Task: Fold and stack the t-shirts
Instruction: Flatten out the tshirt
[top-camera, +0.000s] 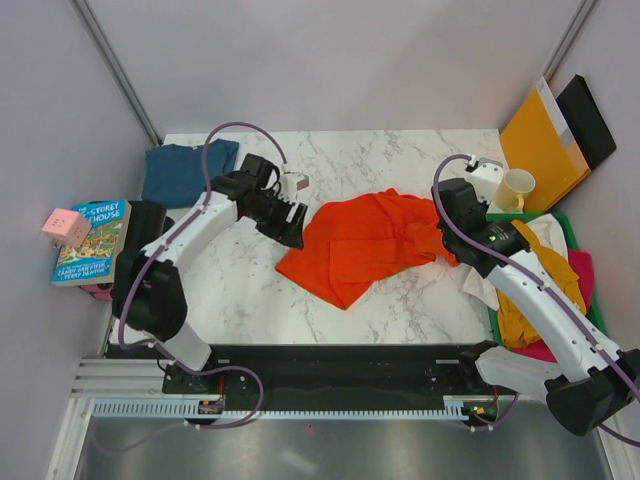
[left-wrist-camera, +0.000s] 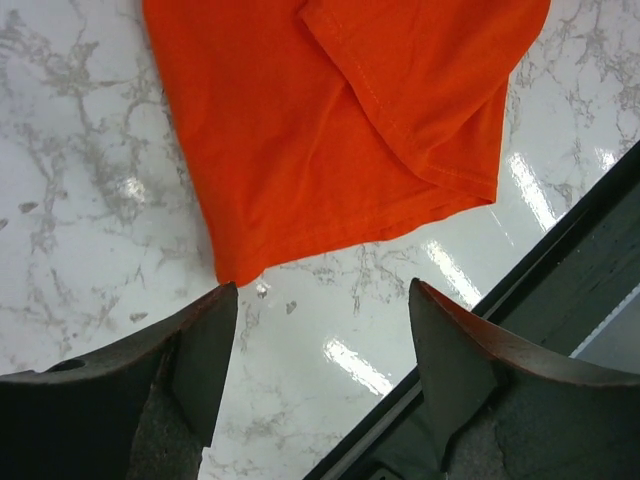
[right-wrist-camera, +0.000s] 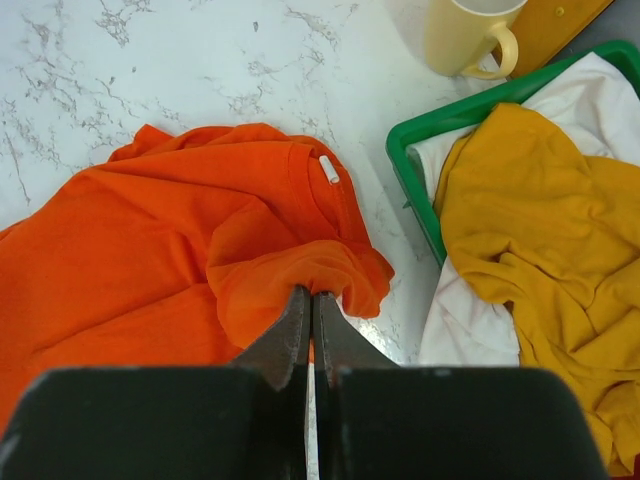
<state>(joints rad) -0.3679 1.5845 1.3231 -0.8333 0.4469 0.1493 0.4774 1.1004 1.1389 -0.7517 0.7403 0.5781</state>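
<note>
Left gripper (left-wrist-camera: 322, 290): jaws spread wide with nothing between them, well above bare tabletop; the hem corner of the orange-red t-shirt (left-wrist-camera: 330, 120) lies just ahead of its fingers, apart from them.
Right gripper (right-wrist-camera: 310, 295): jaws pressed together, pinching a bunched fold of the orange-red t-shirt near the collar.
Orange-red t-shirt: spread across the middle of the table between the two arms, partly folded over itself, rumpled at its right end.
Surface: white marble-patterned table (top-camera: 240, 290) with grey veins, glossy; a black strip (top-camera: 330, 360) runs along its near edge.
Room: plain pale walls on three sides.
Teal t-shirt (top-camera: 180, 170): folded flat at the far left corner, well apart from the orange-red one.
Green tray (right-wrist-camera: 410, 170): at the right edge, just beside the right gripper, holding a mustard t-shirt (right-wrist-camera: 540, 210), a white t-shirt (right-wrist-camera: 600, 90) and a pink t-shirt (top-camera: 582, 270) in a heap.
Cream mug (right-wrist-camera: 465, 35): upright, beyond the tray.
Orange-yellow envelope (top-camera: 540, 135): leaning at the far right corner, behind the mug.
Children's book (top-camera: 90, 240): off the table's left side, a pink cube (top-camera: 65, 227) on it.
</note>
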